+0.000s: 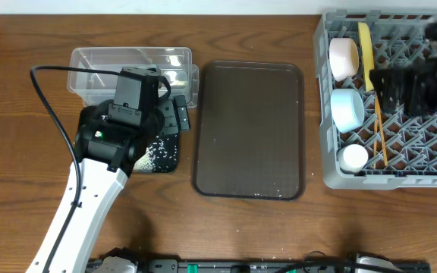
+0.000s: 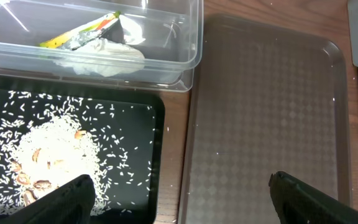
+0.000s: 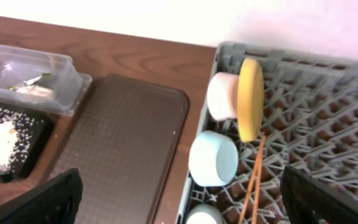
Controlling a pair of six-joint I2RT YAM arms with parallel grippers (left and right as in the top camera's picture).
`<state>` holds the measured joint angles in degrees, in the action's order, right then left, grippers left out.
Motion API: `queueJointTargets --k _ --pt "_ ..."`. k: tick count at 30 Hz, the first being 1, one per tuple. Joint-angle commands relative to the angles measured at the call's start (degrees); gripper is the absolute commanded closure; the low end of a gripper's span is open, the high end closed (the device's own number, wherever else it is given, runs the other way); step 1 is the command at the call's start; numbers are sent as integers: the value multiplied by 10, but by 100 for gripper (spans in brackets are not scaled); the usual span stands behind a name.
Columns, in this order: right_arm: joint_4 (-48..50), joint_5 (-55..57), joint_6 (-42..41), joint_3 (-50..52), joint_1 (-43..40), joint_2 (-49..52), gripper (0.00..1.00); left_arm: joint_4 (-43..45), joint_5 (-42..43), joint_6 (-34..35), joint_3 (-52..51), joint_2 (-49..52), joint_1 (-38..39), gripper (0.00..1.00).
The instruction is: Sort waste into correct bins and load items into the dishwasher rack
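The grey dishwasher rack [image 1: 416,176] at the right holds a beige bowl [image 1: 344,57], a yellow plate [image 1: 365,44] on edge, a light blue bowl [image 1: 347,108], a white cup [image 1: 353,157] and two chopsticks [image 1: 379,136]. My right gripper [image 1: 397,87] hovers above the rack, open and empty [image 3: 185,202]. The clear tub [image 1: 89,61] holds the green-and-orange wrapper [image 2: 82,32] and white scraps. The black tray [image 2: 148,124] holds rice [image 2: 48,155]. My left gripper [image 1: 174,114] is open and empty [image 2: 179,205] over the black tray's right edge.
A large dark brown serving tray [image 1: 249,129] lies in the middle between the bins and the rack, with a few rice grains on it. The left arm's black cable [image 1: 48,106] loops over the table at the left.
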<state>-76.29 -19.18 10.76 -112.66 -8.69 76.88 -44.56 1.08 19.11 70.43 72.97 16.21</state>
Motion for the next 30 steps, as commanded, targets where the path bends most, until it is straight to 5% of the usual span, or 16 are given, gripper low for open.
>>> queueJointTargets --k 1,10,20,30 --pt "-5 38 4 2 5 -30 1 0 -7 -2 -1 1 -2 8" --pt "78 55 -31 111 2 -144 1 0 -7 -2 -1 1 -2 8" --pt "483 68 -45 644 33 -424 1 0 -7 -2 -1 1 -2 8" --pt "707 116 -84 1000 102 -627 1 0 -7 -2 -1 1 -2 8"
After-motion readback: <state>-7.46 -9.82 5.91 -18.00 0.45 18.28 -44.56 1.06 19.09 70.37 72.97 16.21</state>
